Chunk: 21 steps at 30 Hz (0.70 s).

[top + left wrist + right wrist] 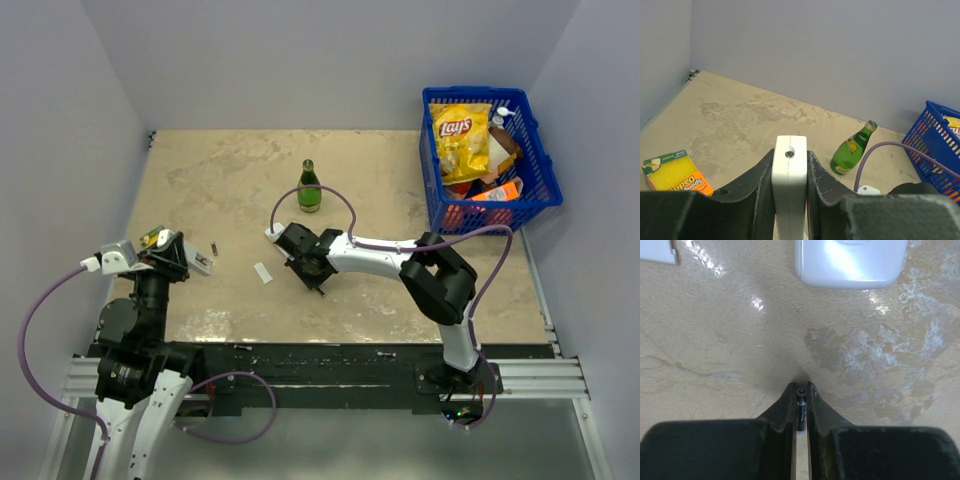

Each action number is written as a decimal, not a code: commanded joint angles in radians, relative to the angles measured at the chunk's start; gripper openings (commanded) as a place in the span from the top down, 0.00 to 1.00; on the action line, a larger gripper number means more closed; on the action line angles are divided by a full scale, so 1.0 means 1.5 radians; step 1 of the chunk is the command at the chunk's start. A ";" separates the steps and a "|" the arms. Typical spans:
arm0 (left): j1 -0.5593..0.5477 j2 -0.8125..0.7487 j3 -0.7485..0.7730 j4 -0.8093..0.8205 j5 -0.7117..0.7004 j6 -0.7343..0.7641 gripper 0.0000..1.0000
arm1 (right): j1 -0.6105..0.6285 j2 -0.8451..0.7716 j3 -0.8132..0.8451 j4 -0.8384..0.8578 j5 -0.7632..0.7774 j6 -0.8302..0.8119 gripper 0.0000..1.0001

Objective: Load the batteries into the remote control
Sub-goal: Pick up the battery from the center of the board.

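My left gripper [789, 172] is shut on the white remote control [789, 165], which stands edge-on between the fingers. In the top view this gripper [183, 260] is at the left of the table, with the remote [198, 263] sticking out to the right. My right gripper [801, 390] is shut on a thin dark battery [801, 412], its tips down at the table surface. In the top view it [318, 280] is mid-table. A second battery [214, 249] lies just right of the left gripper. A small white cover [263, 272] lies between the grippers.
A green bottle [309, 187] stands behind the right gripper. A blue basket [530, 165] with a chips bag is at the back right. A yellow sponge pack [675, 172] lies by the left arm. A white rounded block [850, 262] lies ahead of the right fingers.
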 commanded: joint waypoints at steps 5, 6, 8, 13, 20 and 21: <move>0.003 0.028 -0.011 0.023 0.066 -0.034 1.00 | -0.004 0.006 -0.030 -0.027 0.004 -0.011 0.96; 0.003 0.031 -0.011 0.024 0.069 -0.035 1.00 | -0.004 0.002 -0.030 -0.028 -0.002 -0.015 0.96; 0.003 0.038 -0.010 0.025 0.070 -0.035 1.00 | -0.004 -0.004 -0.030 -0.020 -0.003 -0.019 0.98; 0.003 0.038 -0.012 0.025 0.073 -0.034 1.00 | -0.004 0.009 -0.028 -0.016 0.002 -0.031 0.86; 0.003 0.040 -0.012 0.025 0.073 -0.030 1.00 | -0.004 0.003 -0.030 -0.024 0.000 -0.023 0.72; 0.003 0.040 -0.012 0.026 0.075 -0.030 1.00 | -0.004 -0.002 -0.028 -0.026 0.001 -0.021 0.69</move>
